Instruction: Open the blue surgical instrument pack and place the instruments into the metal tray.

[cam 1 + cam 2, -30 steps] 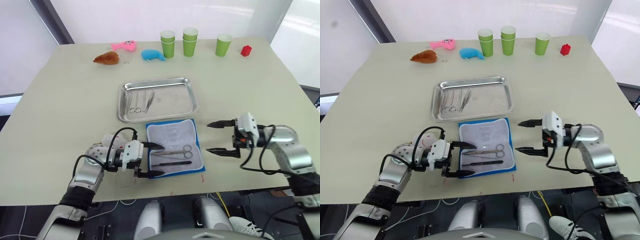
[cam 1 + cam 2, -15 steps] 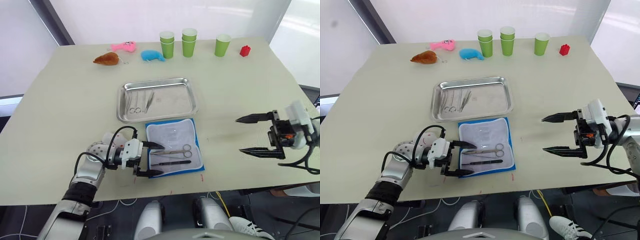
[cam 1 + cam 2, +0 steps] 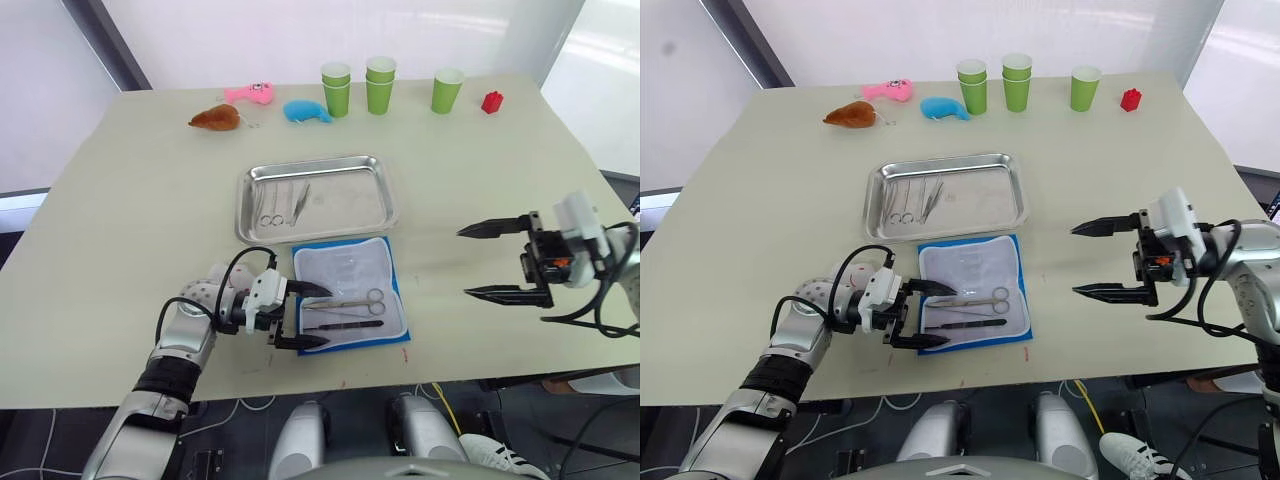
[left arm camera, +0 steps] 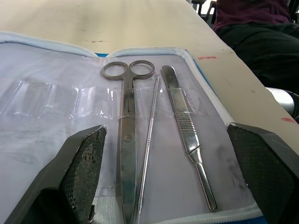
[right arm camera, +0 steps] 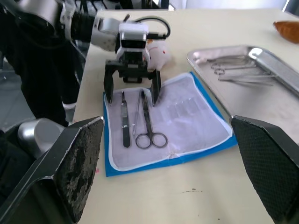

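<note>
Pack: blue surgical instrument pack lies open just beside the metal tray.
Instruments: scissors, probe and handle inside pack; others in tray.
Left gripper: wide open over pack's edge, holding nothing.
Right gripper: wide open, empty, well apart from pack.

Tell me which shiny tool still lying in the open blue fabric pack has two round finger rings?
The silver ring-handled scissors. The thin probe and the flat ridged handle beside them in the open blue fabric pack are straight, with no rings.
</note>
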Tool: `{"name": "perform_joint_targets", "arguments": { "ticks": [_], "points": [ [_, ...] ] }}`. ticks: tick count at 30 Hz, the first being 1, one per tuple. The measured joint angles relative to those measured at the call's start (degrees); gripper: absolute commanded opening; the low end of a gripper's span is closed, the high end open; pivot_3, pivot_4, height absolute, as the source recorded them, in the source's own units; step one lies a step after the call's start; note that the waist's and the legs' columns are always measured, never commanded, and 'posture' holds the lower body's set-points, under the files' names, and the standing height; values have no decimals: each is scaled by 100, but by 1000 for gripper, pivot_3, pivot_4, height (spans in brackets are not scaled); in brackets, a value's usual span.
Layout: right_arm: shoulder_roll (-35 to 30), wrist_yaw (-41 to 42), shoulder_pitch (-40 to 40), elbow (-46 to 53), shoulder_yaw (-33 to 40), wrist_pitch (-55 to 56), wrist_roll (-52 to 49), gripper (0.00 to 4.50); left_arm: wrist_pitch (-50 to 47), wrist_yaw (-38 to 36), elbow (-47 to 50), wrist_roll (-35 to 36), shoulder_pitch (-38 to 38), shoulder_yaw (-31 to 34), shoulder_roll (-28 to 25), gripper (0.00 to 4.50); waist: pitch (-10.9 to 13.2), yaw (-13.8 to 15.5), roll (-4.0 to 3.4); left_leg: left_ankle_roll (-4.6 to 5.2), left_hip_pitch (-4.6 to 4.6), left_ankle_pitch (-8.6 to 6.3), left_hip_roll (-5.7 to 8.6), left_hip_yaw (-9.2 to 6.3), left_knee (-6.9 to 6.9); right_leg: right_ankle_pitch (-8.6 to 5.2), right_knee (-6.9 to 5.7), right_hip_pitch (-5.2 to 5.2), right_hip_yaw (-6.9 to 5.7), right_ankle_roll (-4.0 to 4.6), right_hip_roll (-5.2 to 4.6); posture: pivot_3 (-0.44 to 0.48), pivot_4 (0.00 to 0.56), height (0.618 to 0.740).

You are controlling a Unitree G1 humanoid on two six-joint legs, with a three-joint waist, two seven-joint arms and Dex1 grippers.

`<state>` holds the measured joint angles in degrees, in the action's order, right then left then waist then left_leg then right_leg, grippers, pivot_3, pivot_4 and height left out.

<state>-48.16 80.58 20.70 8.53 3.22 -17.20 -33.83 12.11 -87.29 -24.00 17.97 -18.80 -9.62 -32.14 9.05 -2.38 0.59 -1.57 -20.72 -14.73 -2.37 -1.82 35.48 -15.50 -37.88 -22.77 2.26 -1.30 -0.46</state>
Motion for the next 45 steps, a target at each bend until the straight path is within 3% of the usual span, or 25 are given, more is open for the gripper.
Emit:
{"name": "perform_joint_targets", "arguments": {
  "ticks": [19, 27, 45],
  "points": [
    [1497, -1372, 770, -394, -1714, 439, 1967, 4500, -273, 7, 31, 1, -74, -17, 29, 4368, -1, 8, -1, 0, -17, 0, 0, -8, 46, 2, -14, 0, -1, -2, 5, 0, 150, 740],
    [1693, -1614, 1131, -737, -2519, -55, 2819, 4500, -555, 17, 231, 6, -33, -7, 2, 4368, -1, 13, -2, 16, -26, -9, 0, -7, 56, 5, -12, -1, 2, 3, 5, 0, 150, 740],
    [1935, -1675, 1391, -659, -3156, -1147, 3285, 4500, 233, 411, 17, -344, 1, -25, 186, 4368, -24, 37, -30, 18, -27, -10, 6, -10, 87, 15, -19, 9, 3, -19, 1, 0, 150, 740]
  ]
}}
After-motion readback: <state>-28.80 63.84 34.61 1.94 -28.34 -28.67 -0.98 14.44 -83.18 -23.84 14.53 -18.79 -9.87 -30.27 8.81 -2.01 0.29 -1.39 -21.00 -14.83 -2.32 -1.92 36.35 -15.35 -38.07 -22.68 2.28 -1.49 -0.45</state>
